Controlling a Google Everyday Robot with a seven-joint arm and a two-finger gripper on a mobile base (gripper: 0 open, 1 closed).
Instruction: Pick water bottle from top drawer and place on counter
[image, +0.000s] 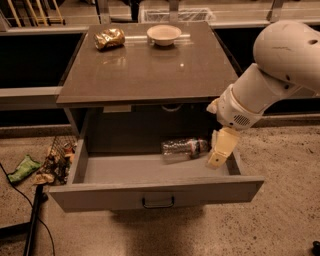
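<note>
The water bottle (183, 148) lies on its side at the back right of the open top drawer (155, 192), its cap toward the right. My gripper (220, 150) hangs from the white arm (270, 75) just right of the bottle's cap end, over the drawer's right side, pointing down. It holds nothing that I can see. The counter (150, 65) is the glossy brown slab above the drawer.
A crumpled gold foil bag (109, 38) and a pale bowl (164, 34) sit at the back of the counter. Litter and a wire basket (57, 160) lie on the floor left of the cabinet, with a black cable (35, 220).
</note>
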